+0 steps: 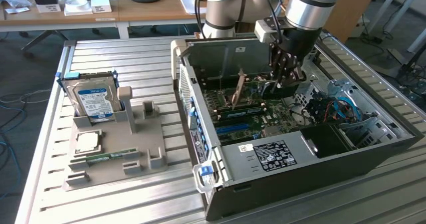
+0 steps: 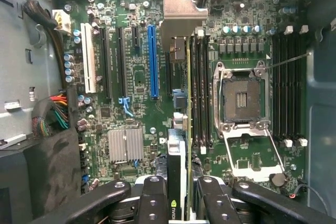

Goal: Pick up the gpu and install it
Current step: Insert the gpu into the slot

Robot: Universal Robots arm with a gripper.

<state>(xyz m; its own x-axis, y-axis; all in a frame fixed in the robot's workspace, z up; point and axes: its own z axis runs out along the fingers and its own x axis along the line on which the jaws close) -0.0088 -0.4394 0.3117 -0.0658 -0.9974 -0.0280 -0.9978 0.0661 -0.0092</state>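
slatted metal table (image 1: pixel 119 59) carries an open computer case (image 1: pixel 300 164); inside it the jaws are clamped on the gpu (image 2: pixel 177 182), held edge-on to the motherboard (image 2: pixel 136 77), between the blue slot (image 2: pixel 153 61) and the memory slots (image 2: pixel 202 93).

You are viewing a hard drive (image 1: pixel 93 102) standing upright in a gray fixture (image 1: pixel 143 144). A processor chip (image 1: pixel 88 141) and a memory stick (image 1: pixel 106 157) are lying in it. Beside it, an open computer case (image 1: pixel 280 184) is exposing its motherboard (image 2: pixel 139 77) and blue slot (image 2: pixel 153 61).
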